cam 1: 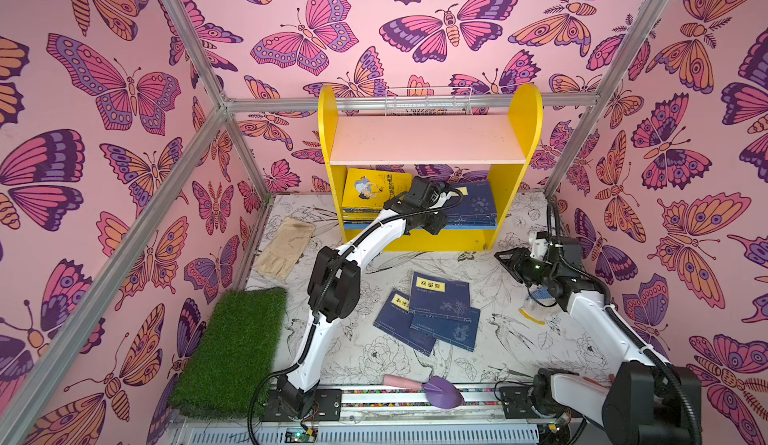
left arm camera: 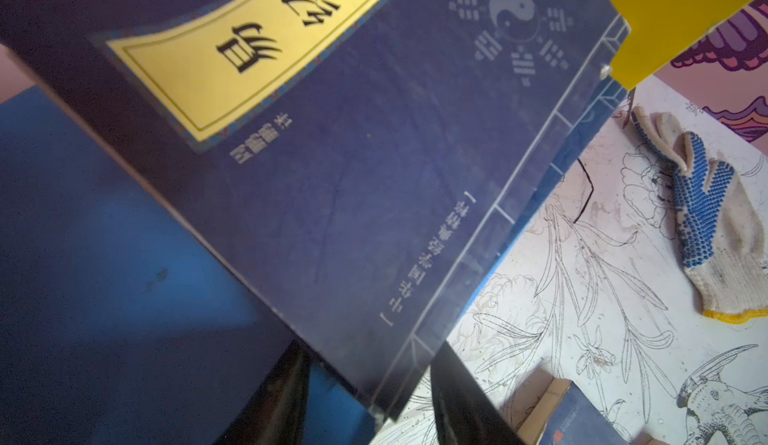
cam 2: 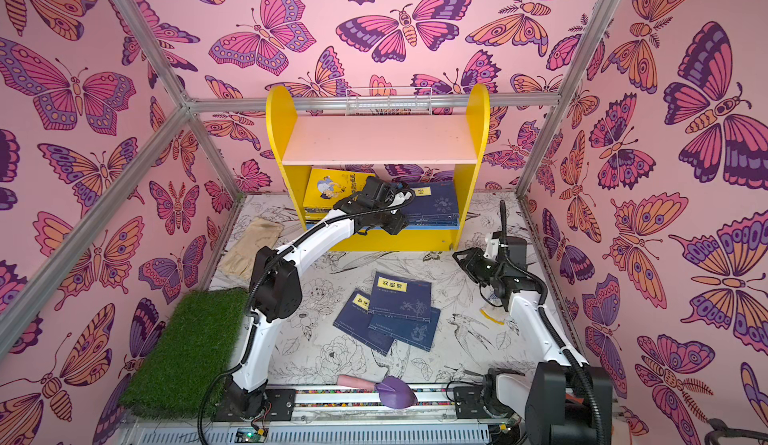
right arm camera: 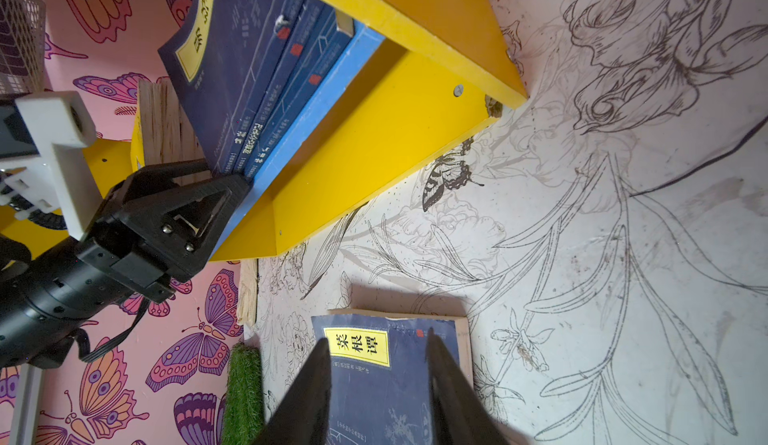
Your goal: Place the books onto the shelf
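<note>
Well to the left of the left gripper (left arm camera: 374,364) lay one grass mat (cam 1: 232,351) and one tan glove (cam 1: 286,247). That gripper stood at the lower blue board (right arm camera: 316,110) of the shelf (cam 1: 525,118). Its two fingers (left arm camera: 286,393) were parted, with the corner of one navy book (left arm camera: 332,172) between them; whether they pinched it could not be told. This book topped a stack of at least three navy ones just beyond the fingertips. On the same board, left of the fingers, one yellow book (cam 1: 372,187) leaned on a second pile. On the near side of that gripper, on the table (cam 1: 519,355), three navy books (cam 1: 432,314) overlapped, and one purple trowel (cam 1: 444,393) lay nearer the arm bases. The right gripper (right arm camera: 377,341) hovered with its two fingers spread and nothing between them, the top book of the three just ahead of its tips. One dotted glove (left arm camera: 706,222) lay behind it, beneath its arm.
</note>
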Robot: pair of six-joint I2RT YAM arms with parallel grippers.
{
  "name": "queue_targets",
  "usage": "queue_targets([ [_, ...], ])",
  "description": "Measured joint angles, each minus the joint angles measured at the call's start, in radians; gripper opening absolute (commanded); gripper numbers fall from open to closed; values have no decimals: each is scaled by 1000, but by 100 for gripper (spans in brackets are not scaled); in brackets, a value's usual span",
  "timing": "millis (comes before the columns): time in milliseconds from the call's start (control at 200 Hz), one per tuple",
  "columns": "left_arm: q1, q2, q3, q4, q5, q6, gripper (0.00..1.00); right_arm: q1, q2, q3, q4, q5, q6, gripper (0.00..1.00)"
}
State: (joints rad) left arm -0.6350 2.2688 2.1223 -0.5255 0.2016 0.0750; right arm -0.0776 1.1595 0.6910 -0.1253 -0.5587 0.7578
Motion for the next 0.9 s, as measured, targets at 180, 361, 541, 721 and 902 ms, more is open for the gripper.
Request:
queue_targets([
  [180, -4, -1, 0, -1, -5, 13, 68, 0, -16, 0, -14, 27, -5, 38],
  [361, -24, -88, -60, -2, -44, 1, 74, 29, -60, 2, -72, 74, -55, 38],
  [541, -43, -367, -302, 48, -42, -105, 80, 187, -76, 2, -148, 130, -129, 39],
  [721, -47, -602, -650, 112, 5, -225, 83, 322, -10, -4, -208, 148, -209, 39],
  [902, -47, -607, -952, 95, 36, -291, 85, 327, 162, -3, -260, 131, -274, 39],
])
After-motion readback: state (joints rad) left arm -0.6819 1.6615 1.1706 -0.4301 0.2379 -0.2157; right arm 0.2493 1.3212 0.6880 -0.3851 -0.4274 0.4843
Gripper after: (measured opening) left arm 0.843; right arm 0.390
